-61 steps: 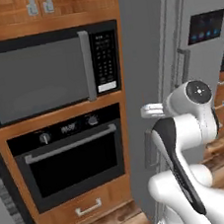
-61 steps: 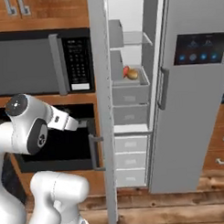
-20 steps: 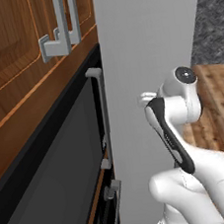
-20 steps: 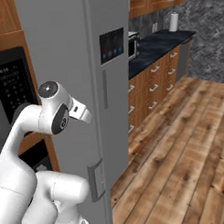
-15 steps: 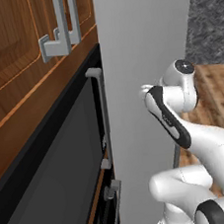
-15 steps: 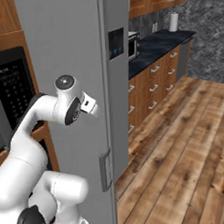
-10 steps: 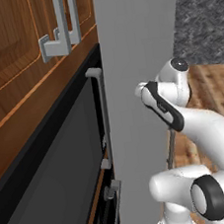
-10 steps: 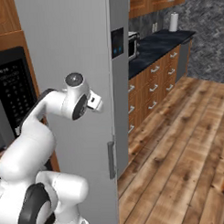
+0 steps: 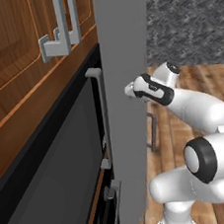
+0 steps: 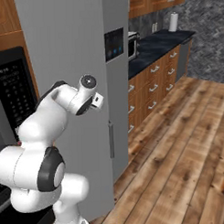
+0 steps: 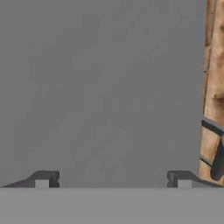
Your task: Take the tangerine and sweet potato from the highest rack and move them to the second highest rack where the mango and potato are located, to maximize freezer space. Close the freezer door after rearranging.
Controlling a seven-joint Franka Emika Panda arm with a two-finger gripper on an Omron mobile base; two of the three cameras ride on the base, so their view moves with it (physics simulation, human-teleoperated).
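The claw (image 11: 113, 178) faces a flat grey panel, its 2 tips spread wide and holding nothing, so it reads as released: apparently placed to push, not to grip. That panel is the freezer door (image 10: 71, 65), which the wrist meets at its broad face in the left base view, likely so the arm can swing it toward closing. Its bar handle (image 10: 111, 140) hangs lower down. Beyond stand the dispenser panel (image 10: 114, 45) and the dark counter (image 10: 152, 46).
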